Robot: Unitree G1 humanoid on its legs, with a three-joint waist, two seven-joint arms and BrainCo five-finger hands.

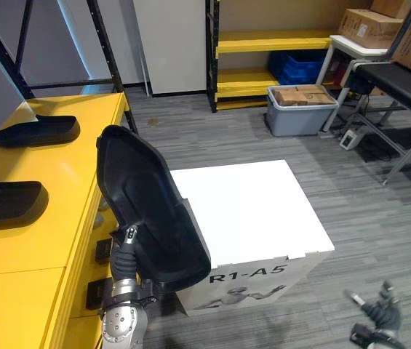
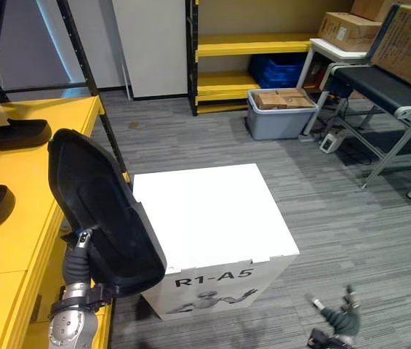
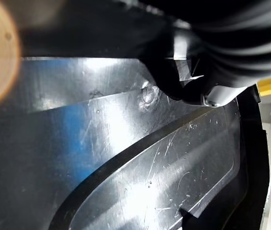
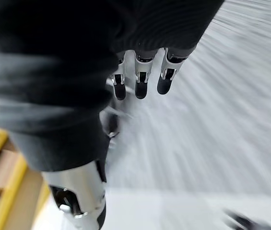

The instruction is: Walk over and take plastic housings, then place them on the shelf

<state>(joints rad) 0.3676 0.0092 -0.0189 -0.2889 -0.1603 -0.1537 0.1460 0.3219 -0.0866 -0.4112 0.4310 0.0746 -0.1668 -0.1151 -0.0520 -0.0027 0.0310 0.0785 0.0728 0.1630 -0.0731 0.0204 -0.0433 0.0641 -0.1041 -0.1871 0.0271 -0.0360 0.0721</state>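
Currently the left hand grips 1 black housing beside the yellow shelf; right hand hangs slack.

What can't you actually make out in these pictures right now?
Left hand: its hold on the raised housing is covered by the housing itself, in the eye views and the left wrist view.
Nearer housing on the yellow shelf: cut off by the left edge of both eye views.
White box: its near left corner is hidden behind the raised housing.
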